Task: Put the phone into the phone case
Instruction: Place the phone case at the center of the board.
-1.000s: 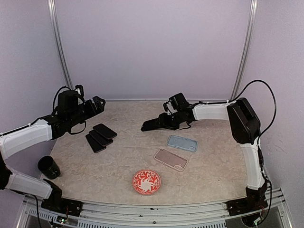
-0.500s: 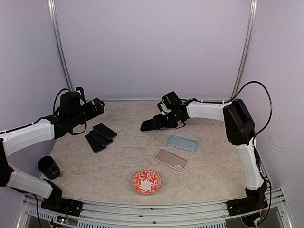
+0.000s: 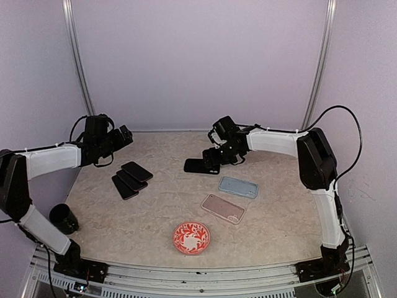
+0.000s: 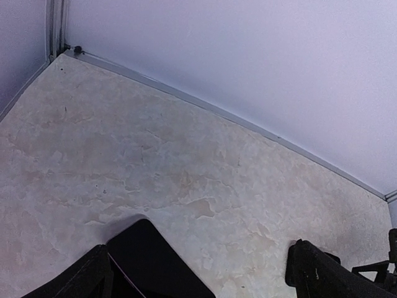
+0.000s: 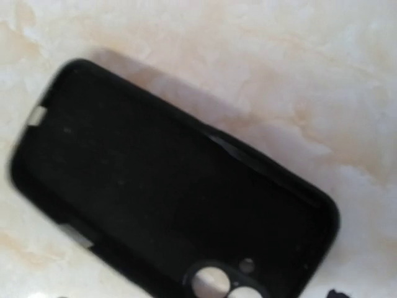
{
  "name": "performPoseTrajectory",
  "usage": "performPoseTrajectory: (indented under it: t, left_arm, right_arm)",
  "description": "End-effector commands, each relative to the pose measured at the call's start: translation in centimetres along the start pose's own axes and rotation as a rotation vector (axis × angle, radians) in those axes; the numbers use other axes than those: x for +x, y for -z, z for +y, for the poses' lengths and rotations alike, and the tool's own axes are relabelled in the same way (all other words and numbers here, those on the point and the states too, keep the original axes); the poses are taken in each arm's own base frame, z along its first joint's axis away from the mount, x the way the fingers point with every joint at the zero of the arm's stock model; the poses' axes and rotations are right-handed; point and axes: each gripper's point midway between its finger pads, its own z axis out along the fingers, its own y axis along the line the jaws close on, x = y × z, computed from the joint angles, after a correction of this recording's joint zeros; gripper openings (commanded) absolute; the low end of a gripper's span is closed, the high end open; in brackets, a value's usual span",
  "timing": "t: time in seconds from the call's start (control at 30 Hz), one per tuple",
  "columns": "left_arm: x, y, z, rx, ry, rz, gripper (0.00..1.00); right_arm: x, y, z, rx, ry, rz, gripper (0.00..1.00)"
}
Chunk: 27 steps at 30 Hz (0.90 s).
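Three black phones (image 3: pixel 132 179) lie overlapping at the table's left. A black phone case (image 3: pixel 200 166) lies flat near the back middle, hollow side up, its camera cutout (image 5: pixel 214 282) showing in the right wrist view. My right gripper (image 3: pixel 218 155) hovers just above the case's right end, jaws wide and holding nothing; only a sliver of one fingertip (image 5: pixel 338 293) shows. My left gripper (image 3: pixel 123 136) hangs open behind the phones. One black phone (image 4: pixel 149 261) shows low between its fingers (image 4: pixel 84 279), untouched.
A light blue case (image 3: pixel 238 187) and a clear pinkish case (image 3: pixel 223 208) lie right of centre. A red patterned plate (image 3: pixel 191 238) sits near the front edge, and a black cup (image 3: pixel 63 218) at the front left. The back wall rail runs close behind both grippers.
The right gripper has opened and let go of the black case, which now lies flat instead of tilted in the jaws. The left arm has drawn back slightly to the left.
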Motion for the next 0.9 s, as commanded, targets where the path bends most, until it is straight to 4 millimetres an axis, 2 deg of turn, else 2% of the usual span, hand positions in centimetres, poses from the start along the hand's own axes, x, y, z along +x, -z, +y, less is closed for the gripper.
performPoseTrajectory:
  t: [0.0,0.1,0.17,0.27,0.47,0.7,0.87]
  left_arm:
    - [-0.9,-2.0,1.1,-0.007,0.011,-0.006,0.99]
    - [-0.9,-3.3,1.9,-0.015,0.016,-0.006,0.99]
    - [-1.0,-4.1,2.4,-0.020,0.013,-0.008,0.99]
    - [-1.1,-5.6,2.8,-0.008,0.008,0.002,0.99]
    - [-0.7,-8.1,2.9,0.014,-0.022,0.025,0.99]
    - [2.1,-10.9,2.3,0.089,-0.035,0.124,0.99]
    - [3.7,-12.2,3.2,0.079,-0.017,0.170,0.99]
  right_arm:
    - [-2.6,3.8,0.9,-0.003,0.030,-0.071,0.88]
    - [-3.4,4.8,1.2,-0.011,0.034,-0.094,0.91]
    - [-3.9,5.4,2.1,-0.057,0.054,-0.111,0.91]
    - [-4.4,6.3,4.4,-0.165,0.083,-0.124,0.91]
    - [-4.0,7.0,9.7,-0.367,0.193,-0.153,0.91]
    - [-3.1,7.3,14.9,-0.504,0.366,-0.210,0.91]
    - [-2.7,6.2,17.1,-0.556,0.432,-0.228,0.92]
